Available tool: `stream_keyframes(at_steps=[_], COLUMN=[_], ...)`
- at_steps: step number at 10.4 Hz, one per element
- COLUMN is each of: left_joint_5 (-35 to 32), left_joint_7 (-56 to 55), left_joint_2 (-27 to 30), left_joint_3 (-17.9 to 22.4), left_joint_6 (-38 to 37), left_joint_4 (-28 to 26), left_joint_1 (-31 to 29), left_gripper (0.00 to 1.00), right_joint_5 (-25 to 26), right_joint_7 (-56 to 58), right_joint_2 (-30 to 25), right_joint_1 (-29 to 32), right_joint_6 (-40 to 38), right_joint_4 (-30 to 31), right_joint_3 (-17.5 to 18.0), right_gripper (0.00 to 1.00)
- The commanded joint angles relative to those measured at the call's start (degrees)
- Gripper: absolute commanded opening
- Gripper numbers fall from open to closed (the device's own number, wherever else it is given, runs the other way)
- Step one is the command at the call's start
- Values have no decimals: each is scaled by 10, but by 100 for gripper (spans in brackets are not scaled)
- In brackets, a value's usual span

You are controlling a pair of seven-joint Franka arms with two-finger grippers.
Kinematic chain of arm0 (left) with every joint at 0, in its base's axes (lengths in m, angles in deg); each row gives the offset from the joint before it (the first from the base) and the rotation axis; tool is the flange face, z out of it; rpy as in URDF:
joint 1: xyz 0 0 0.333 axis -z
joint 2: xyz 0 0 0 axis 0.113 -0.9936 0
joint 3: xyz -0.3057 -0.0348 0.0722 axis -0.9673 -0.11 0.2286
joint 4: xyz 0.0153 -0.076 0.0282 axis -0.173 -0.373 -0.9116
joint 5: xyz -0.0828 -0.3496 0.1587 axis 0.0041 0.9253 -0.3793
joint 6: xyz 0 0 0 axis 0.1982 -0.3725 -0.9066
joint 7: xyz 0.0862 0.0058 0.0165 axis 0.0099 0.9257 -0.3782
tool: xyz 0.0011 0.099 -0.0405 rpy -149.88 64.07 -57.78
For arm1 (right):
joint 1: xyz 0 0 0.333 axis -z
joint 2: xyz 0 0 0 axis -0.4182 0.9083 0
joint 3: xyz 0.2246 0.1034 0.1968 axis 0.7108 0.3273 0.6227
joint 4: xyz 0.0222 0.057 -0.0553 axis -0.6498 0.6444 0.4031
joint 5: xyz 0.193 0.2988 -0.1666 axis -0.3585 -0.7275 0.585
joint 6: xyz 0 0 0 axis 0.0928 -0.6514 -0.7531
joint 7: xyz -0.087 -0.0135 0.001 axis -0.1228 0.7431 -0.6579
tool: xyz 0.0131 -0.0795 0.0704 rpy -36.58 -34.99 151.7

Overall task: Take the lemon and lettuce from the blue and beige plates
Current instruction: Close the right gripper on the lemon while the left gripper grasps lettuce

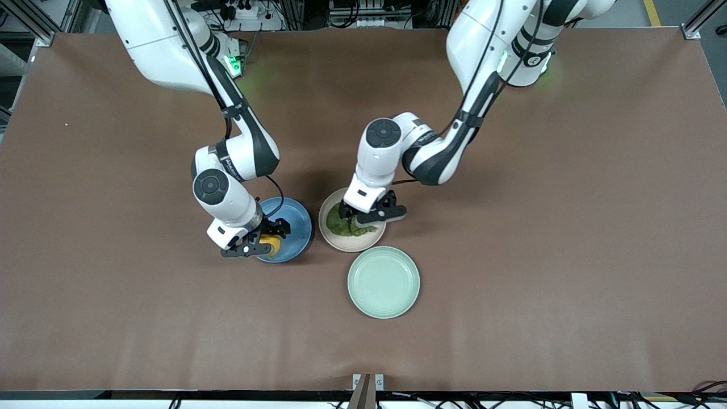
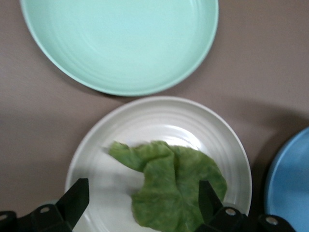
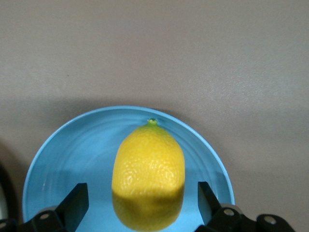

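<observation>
**A:** How far along is the job?

**B:** Neither thing is picked yet. The lemon (image 3: 148, 175) lies on the blue plate (image 3: 63, 154), and the lettuce (image 2: 169, 186) lies on the beige plate (image 2: 159, 118). Both arms are still above their plates. The left one's approach isn't done yet, and whether the right one has any way left to go down is hard to judge; closing and lifting are left, for both.

**A:** Where does the lemon sit against the right claw (image 3: 142, 205)?

**B:** The right claw stands wide, one finger on each side of the lemon. In the right wrist view the fruit lies between the fingers (image 3: 75, 200) with a gap on either side, its pointed tip away from the claw. It looks well centred for a grip across its width, though whether the fingers are low enough is hard to judge.

**A:** And the lettuce?

**B:** The left claw (image 2: 142, 203) is also spread wide, low over the beige plate. The leaf lies between the fingers, but nearer to one finger, which only overlaps it in the view; bare plate shows by the other.

**A:** Anything else on the worktop (image 1: 568, 227)?

**B:** A mint-green plate (image 1: 384, 282), with nothing on it, sits just beside the beige plate and nearer to the front camera. The blue plate sits beside the beige one, toward the right arm's end.
</observation>
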Motion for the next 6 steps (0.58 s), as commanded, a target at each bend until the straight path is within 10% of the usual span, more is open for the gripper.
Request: stream_keyframes(at_steps=[1, 6], left_joint_5=[-19, -44], left_joint_7=[-19, -20], left_joint_2=[-27, -51], left_joint_3=[21, 28], left_joint_6=[22, 46], left_joint_4=[12, 35], left_joint_1=[20, 26], left_gripper=[100, 100], right_joint_5=[-10, -9], right_joint_7=[-4, -4], right_joint_2=[11, 30], right_joint_1=[-10, -16], right_joint_6=[21, 58], right_joint_4=[2, 14], right_joint_3=[-4, -4], right_gripper=[100, 100])
